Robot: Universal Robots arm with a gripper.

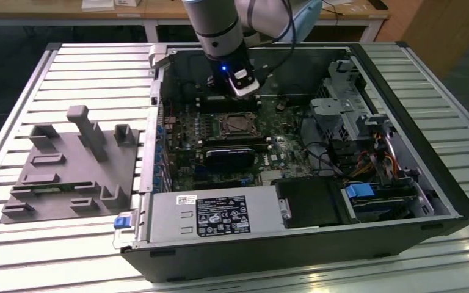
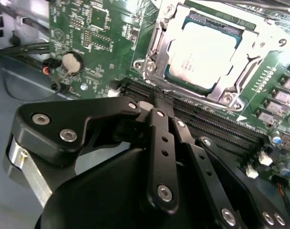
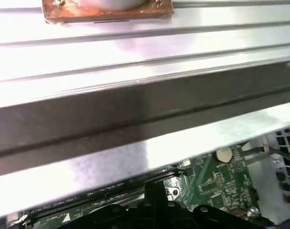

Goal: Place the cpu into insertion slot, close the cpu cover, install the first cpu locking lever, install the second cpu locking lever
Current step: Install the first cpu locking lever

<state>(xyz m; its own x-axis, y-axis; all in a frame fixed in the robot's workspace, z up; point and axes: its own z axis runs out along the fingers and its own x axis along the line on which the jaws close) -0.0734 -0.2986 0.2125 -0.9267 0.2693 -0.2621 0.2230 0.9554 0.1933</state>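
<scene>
While the cpu sits in the insertion slot under the cpu cover, the gripper hovers beside it, jaws closed on nothing.

Square cpu w/ dull silver-grey metal top, slight sheen. Thin bright-metal cpu cover frame, shiny. Green glossy circuit board. Black matt gripper links w/ shiny steel screws. Ribbed silver aluminium table, smooth, reflective. Grey matt plastic fixture block.

From above I see open room over the socket, hemmed by the case wall, memory slots and drive cage.
</scene>
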